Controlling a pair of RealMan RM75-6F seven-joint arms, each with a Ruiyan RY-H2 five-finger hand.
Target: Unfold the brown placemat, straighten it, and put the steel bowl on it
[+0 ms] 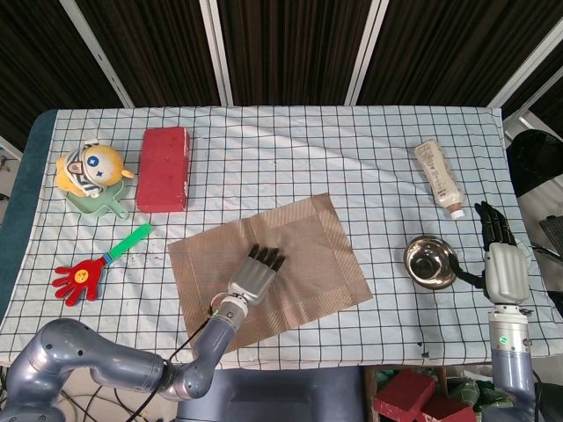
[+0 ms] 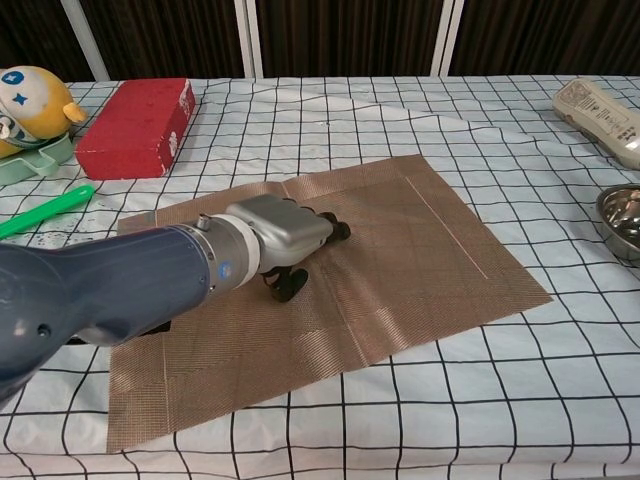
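Observation:
The brown placemat (image 1: pixel 303 237) lies unfolded and flat on the checked cloth, turned a little askew; it shows again in the chest view as the placemat (image 2: pixel 430 250). My left hand (image 1: pixel 255 277) rests palm down on its middle with fingers stretched forward, holding nothing; the same left hand (image 2: pixel 285 232) fills the chest view's left half. The steel bowl (image 1: pixel 431 261) stands upright on the cloth right of the mat, its rim at the chest view's edge as the bowl (image 2: pixel 622 215). My right hand (image 1: pixel 503 264) hovers just right of the bowl, fingers straight and apart, not touching it.
A red box (image 1: pixel 164 167) and a yellow toy on a green dish (image 1: pixel 91 171) sit at the back left. A red-and-green clapper toy (image 1: pixel 88 272) lies near the left front. A white tube (image 1: pixel 439 178) lies behind the bowl. The table's front edge runs close below the mat.

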